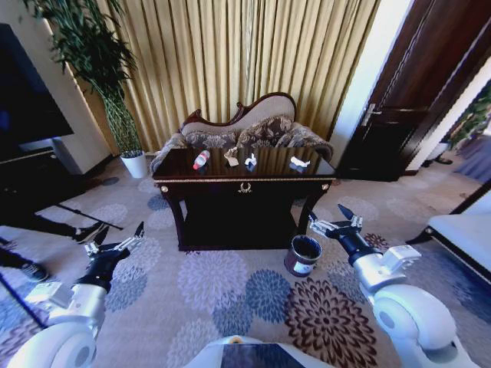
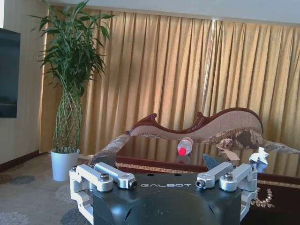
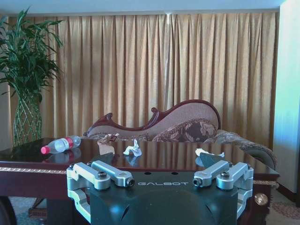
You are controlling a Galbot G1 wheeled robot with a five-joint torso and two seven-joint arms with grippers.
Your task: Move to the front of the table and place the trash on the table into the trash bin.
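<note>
Both grippers, left (image 1: pixel 119 245) and right (image 1: pixel 335 224), hover spread and empty before the dark glossy wooden table (image 1: pixel 244 183), well short of the clear red-labelled plastic bottle (image 1: pixel 201 159) and crumpled wrappers (image 1: pixel 251 161) near its back edge; the small dark cylindrical bin (image 1: pixel 303 255) stands just beside the right gripper.

Left gripper (image 2: pixel 165 177) fingers (image 2: pixel 115 175) spread before table (image 2: pixel 154 161) bearing bottle (image 2: pixel 185 146)

Looking like a hotel suite or formal sitting room: gold pleated curtains (image 1: pixel 253 54) hanging floor to ceiling, floral carpet (image 1: pixel 253 299) spreading wall to wall, a carved chaise sofa (image 1: pixel 245 126) sitting behind a glossy console table (image 1: pixel 244 180), potted bamboo (image 1: pixel 115 92) standing beside a television (image 1: pixel 27 92), dark panelled door (image 1: pixel 414 84) closing the right side.
</note>
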